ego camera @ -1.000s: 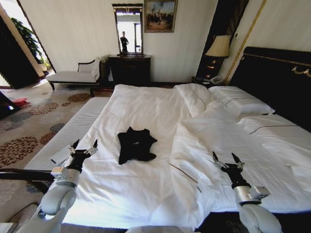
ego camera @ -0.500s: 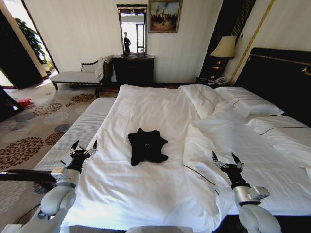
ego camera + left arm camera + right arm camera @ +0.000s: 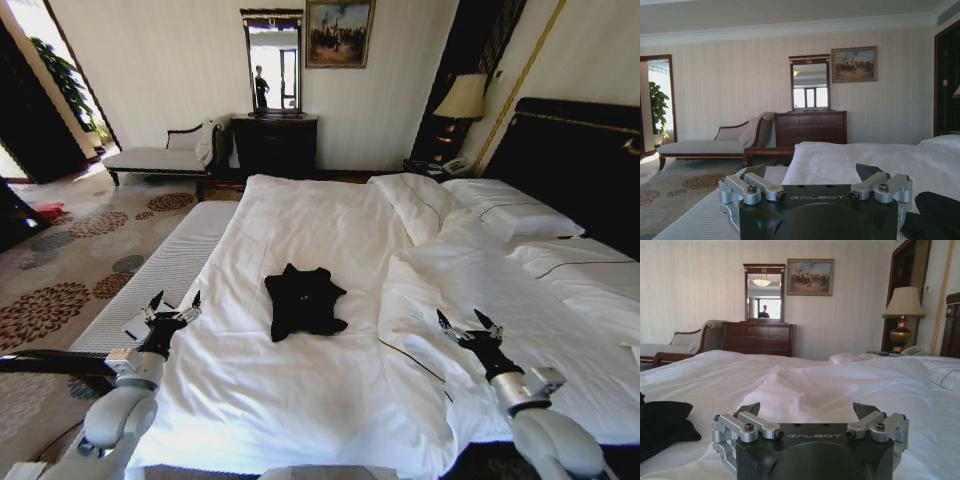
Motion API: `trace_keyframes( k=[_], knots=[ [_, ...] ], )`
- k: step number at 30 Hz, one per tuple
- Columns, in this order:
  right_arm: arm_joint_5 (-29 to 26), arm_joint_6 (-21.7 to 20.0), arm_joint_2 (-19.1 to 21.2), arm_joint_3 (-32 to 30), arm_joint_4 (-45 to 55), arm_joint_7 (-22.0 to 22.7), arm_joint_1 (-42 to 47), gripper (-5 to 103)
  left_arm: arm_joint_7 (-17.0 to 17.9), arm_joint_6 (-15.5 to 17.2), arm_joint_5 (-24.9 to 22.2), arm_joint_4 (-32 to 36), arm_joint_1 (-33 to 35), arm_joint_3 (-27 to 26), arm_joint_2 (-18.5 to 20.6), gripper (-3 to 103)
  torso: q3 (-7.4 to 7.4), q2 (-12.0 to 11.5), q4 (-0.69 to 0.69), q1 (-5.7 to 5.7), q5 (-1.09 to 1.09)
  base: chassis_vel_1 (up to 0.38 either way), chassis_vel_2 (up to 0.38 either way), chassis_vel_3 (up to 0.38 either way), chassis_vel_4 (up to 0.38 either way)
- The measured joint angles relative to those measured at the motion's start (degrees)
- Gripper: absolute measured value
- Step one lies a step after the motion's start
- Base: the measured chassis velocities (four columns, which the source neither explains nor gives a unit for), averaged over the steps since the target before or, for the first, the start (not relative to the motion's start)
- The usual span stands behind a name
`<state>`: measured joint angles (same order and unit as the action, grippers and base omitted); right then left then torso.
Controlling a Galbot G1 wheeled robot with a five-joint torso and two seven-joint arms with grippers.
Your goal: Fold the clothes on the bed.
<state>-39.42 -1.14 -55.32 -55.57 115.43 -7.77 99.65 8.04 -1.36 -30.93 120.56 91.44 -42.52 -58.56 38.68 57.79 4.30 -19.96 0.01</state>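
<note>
- While both arms hang over the near end of the very large white-sheeted bed [image 3: 300, 230], the small black short-sleeved T-shirt [image 3: 303, 301] lies crumpled near the middle of the flat sheet, apart from both grippers.
- Left gripper [image 3: 172, 307] hovers at the bed's left edge, over the bare ribbed mattress strip [image 3: 165, 265], fingers spread wide and holding nothing; the shirt sits to its right.
- Right gripper [image 3: 466, 325] hovers above the bunched white duvet [image 3: 470, 280], its fingers also spread wide and empty.
- That heaped duvet rises between the right gripper and the shirt; the right wrist view shows its folds [image 3: 830, 385] ahead and the black fabric [image 3: 662, 425] off to one side.
- White pillows [image 3: 505, 210] rest against the tall dark headboard [image 3: 575, 160].
- Beyond the bed stand a dark wooden dresser [image 3: 275, 145] under a mirror [image 3: 272, 62], a pale chaise [image 3: 160, 155], and a bedside lamp [image 3: 460, 98].
- Patterned carpet [image 3: 60, 260] covers the floor on the left.
</note>
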Motion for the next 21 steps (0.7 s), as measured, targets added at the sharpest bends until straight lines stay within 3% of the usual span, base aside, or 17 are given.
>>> trace_keyframes(
  k=[5,18,21],
  knots=[
    [-1.81,-0.30,3.10,-0.01,-2.15,-2.03,-0.39,100,-0.01,0.01,0.07,0.02,-0.23,0.13,-0.09,100,0.00,0.00,0.01,0.00,0.00,0.000,0.000,0.000,0.000],
    [0.22,1.84,11.27,4.43,-10.72,-4.32,-4.03,100,0.01,0.44,0.77,-0.83,-0.41,0.88,-1.16,100,0.00,0.00,0.00,0.00,-0.02,0.000,0.000,0.000,0.000],
    [0.56,2.09,11.59,5.12,-10.93,-4.85,-4.04,100,0.01,0.48,0.79,-0.83,-0.53,0.93,-1.31,100,0.00,0.00,0.01,0.00,-0.01,0.000,0.000,0.000,0.000]
  ],
)
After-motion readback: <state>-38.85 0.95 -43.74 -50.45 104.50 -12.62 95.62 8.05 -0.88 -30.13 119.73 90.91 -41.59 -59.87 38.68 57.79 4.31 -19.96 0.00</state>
